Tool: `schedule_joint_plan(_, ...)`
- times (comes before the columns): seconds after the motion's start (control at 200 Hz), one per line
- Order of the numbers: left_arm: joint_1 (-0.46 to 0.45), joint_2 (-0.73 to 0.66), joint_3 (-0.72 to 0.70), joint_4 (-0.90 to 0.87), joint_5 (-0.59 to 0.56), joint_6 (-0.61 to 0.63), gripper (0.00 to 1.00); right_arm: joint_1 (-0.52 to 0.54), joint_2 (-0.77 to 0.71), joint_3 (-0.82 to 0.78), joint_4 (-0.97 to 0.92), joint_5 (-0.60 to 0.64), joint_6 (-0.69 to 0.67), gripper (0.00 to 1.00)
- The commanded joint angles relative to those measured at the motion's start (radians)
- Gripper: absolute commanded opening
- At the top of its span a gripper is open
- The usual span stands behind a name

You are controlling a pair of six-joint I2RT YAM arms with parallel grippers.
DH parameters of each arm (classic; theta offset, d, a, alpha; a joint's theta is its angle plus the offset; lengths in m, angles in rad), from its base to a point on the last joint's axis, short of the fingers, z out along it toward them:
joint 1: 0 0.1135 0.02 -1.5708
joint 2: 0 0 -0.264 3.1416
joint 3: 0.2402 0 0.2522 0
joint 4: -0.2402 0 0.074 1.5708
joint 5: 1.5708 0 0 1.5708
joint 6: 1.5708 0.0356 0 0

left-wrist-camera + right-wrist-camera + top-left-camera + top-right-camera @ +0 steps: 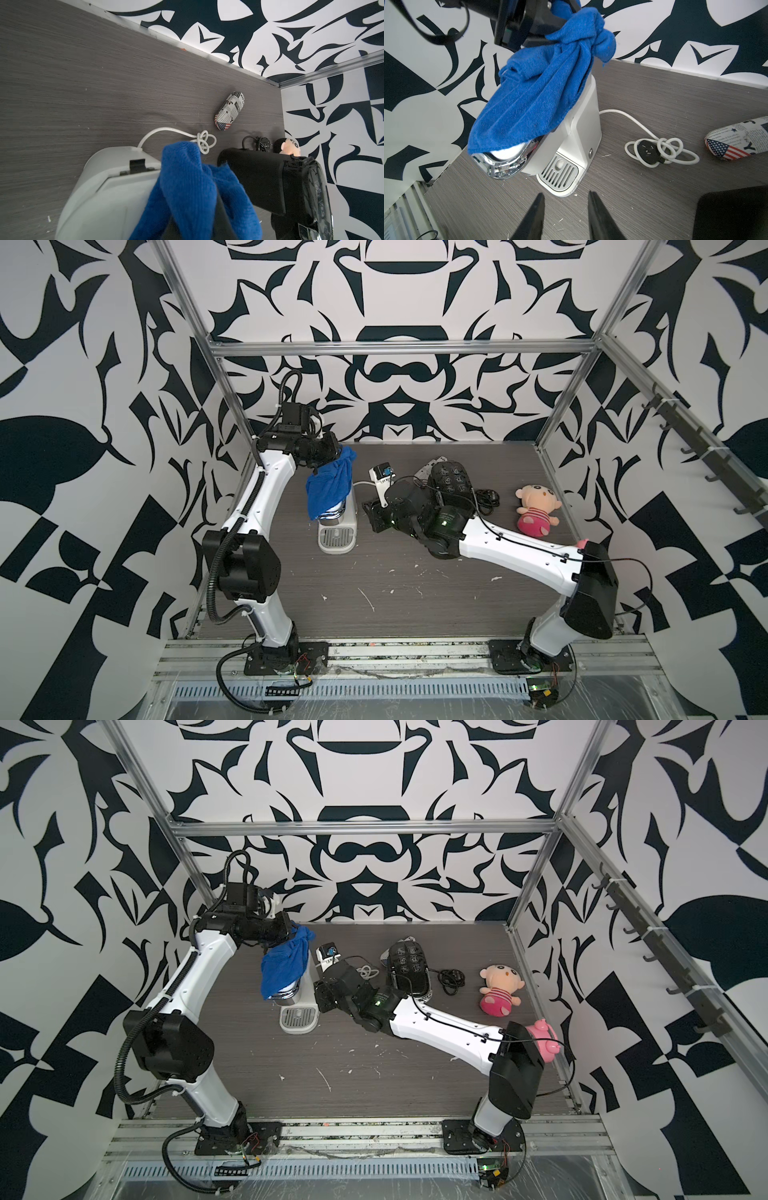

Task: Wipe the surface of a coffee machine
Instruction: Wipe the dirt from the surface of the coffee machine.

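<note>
Right wrist view: my left end effector (pixel 548 33) grips the cloth (pixel 533 99) draped atop the coffee machine (pixel 583 124) on the bench (pixel 654 187), right end effector (pixel 566 194) half-open, empty; seemingly mid-wipe, I'd next drag it downward.

Overhead stereo pair — wrist close-ups

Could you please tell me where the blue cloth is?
In both top views the blue cloth is draped over the coffee machine, on the left side of the table.
</note>
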Motion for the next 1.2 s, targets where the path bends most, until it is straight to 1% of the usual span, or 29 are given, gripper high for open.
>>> schedule_joint_plan(0.0, 0.002, 0.013, 0.037, -0.038, -0.004, 0.011, 0.00, 0.000, -0.033, 0.004, 0.023, 0.015, -0.005, 0.38)
schedule_joint_plan(0.1, 0.002, -0.030, -0.007, -0.022, 0.021, 0.017, 0.00, 0.000, -0.045, -0.003, 0.027, 0.022, -0.004, 0.39)
schedule_joint_plan(0.275, 0.002, -0.139, -0.064, -0.057, 0.007, 0.056, 0.00, 0.000, -0.074, -0.051, 0.040, 0.028, 0.008, 0.39)
schedule_joint_plan(0.32, 0.002, -0.186, -0.112, -0.031, 0.013, 0.060, 0.00, 0.001, -0.081, -0.062, 0.036, 0.032, 0.011, 0.39)
schedule_joint_plan(0.375, 0.002, -0.255, -0.194, 0.041, 0.013, 0.063, 0.00, 0.000, -0.090, -0.078, 0.038, 0.036, 0.014, 0.39)
schedule_joint_plan(0.41, 0.002, -0.298, -0.249, 0.088, 0.007, 0.062, 0.08, 0.000, -0.093, -0.089, 0.042, 0.037, 0.018, 0.39)
schedule_joint_plan(0.49, 0.002, -0.367, -0.329, 0.146, -0.005, 0.074, 0.39, 0.000, -0.092, -0.100, 0.047, 0.035, 0.020, 0.39)
schedule_joint_plan(0.52, 0.002, -0.383, -0.341, 0.150, -0.018, 0.081, 0.49, 0.000, -0.091, -0.099, 0.046, 0.034, 0.022, 0.39)
schedule_joint_plan(0.59, 0.002, -0.396, -0.345, 0.135, -0.053, 0.099, 0.64, 0.000, -0.086, -0.096, 0.048, 0.030, 0.021, 0.39)
schedule_joint_plan(0.64, 0.002, -0.386, -0.331, 0.111, -0.060, 0.115, 0.69, 0.000, -0.081, -0.092, 0.053, 0.027, 0.021, 0.39)
schedule_joint_plan(0.77, 0.002, -0.347, -0.263, -0.001, -0.073, 0.117, 0.72, 0.000, -0.071, -0.077, 0.049, 0.019, 0.018, 0.39)
schedule_joint_plan(0.82, 0.001, -0.354, -0.264, -0.019, -0.083, 0.115, 0.73, 0.000, -0.073, -0.077, 0.044, 0.020, 0.018, 0.39)
schedule_joint_plan(0.915, -0.001, -0.385, -0.322, -0.003, -0.101, 0.105, 0.76, 0.000, -0.078, -0.090, 0.048, 0.020, 0.019, 0.39)
schedule_joint_plan(1.01, -0.002, -0.417, -0.391, 0.020, -0.092, 0.105, 0.76, 0.000, -0.080, -0.098, 0.046, 0.012, 0.029, 0.39)
schedule_joint_plan(1.11, -0.004, -0.468, -0.469, 0.069, -0.052, 0.103, 0.73, 0.001, -0.084, -0.095, 0.032, 0.011, 0.029, 0.39)
schedule_joint_plan(1.175, -0.008, -0.483, -0.507, 0.098, -0.048, 0.105, 0.66, 0.000, -0.084, -0.106, 0.040, 0.013, 0.034, 0.39)
schedule_joint_plan(1.195, -0.008, -0.517, -0.516, 0.105, -0.048, 0.108, 0.63, 0.000, -0.085, -0.110, 0.046, 0.014, 0.037, 0.39)
